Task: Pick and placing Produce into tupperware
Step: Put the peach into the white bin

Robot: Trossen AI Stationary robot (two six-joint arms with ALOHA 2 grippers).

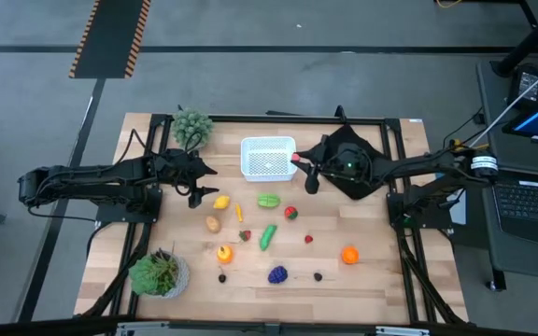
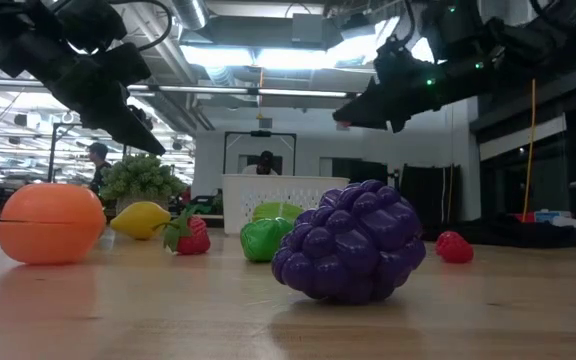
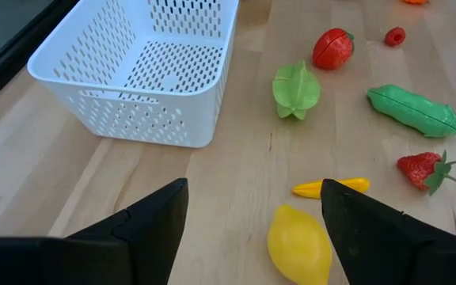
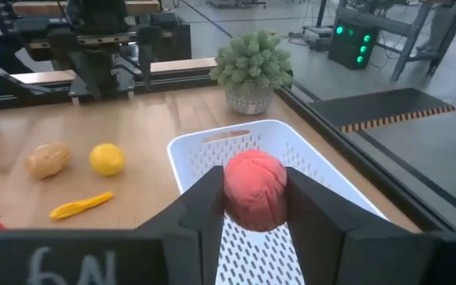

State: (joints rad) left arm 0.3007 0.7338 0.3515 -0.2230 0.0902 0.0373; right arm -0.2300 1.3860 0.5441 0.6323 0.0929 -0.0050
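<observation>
The white tupperware (image 1: 267, 157) stands at the table's far middle, its inside bare in the left wrist view (image 3: 145, 67). My right gripper (image 1: 299, 161) hangs over its right rim, shut on a round red fruit (image 4: 256, 190). The fruit hangs above the tupperware's floor (image 4: 279, 154). My left gripper (image 3: 252, 222) waits open left of the tupperware, above the table near a lemon (image 3: 299, 245). More produce lies loose on the wood: a green fruit (image 1: 268, 200), a cucumber (image 1: 267, 236), an orange (image 1: 349, 254) and purple grapes (image 2: 353, 240). My right gripper pinches the round red fruit by its two opposite sides (image 4: 229, 194) between its two fingers. The fingers come from the table's right side, close to level and tipped slightly down. The fruit is lifted clear, above the tupperware's right part.
Two bushy potted plants stand at the far left (image 1: 191, 128) and near left (image 1: 160, 273). A black cloth (image 1: 348, 173) lies under my right arm. A potato (image 1: 213, 224), a strawberry (image 1: 245, 235) and small dark fruits (image 1: 318, 276) dot the near half.
</observation>
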